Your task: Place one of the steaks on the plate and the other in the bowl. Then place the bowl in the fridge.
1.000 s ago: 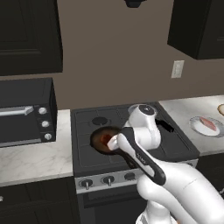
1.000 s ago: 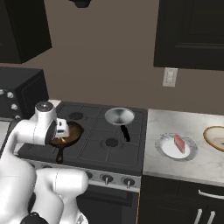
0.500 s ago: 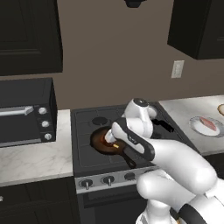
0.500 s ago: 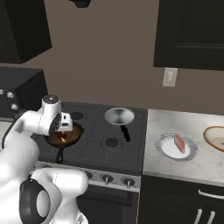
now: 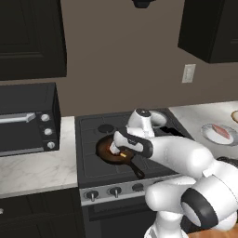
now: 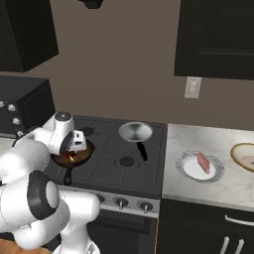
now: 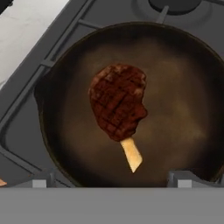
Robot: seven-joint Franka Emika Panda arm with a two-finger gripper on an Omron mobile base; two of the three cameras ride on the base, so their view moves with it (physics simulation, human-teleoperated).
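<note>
The claw (image 7: pixel 111 183) is hanging wide open, holding nothing, directly over the black skillet (image 7: pixel 183 131) on the stove's front-left burner. The reddish-brown steak (image 7: pixel 117 100) is lying flat in the pan's middle — its pale yellow streak (image 7: pixel 131 154) pointing toward the fingertips. It is looking thin, light, probably soft and a little slick, so pinching across the broad seared part seems safest. The other steak (image 6: pixel 204 161) is already sitting on the plate (image 6: pixel 187 168) on the desk, with the bowl (image 6: pixel 244 158) just beyond it.
</note>
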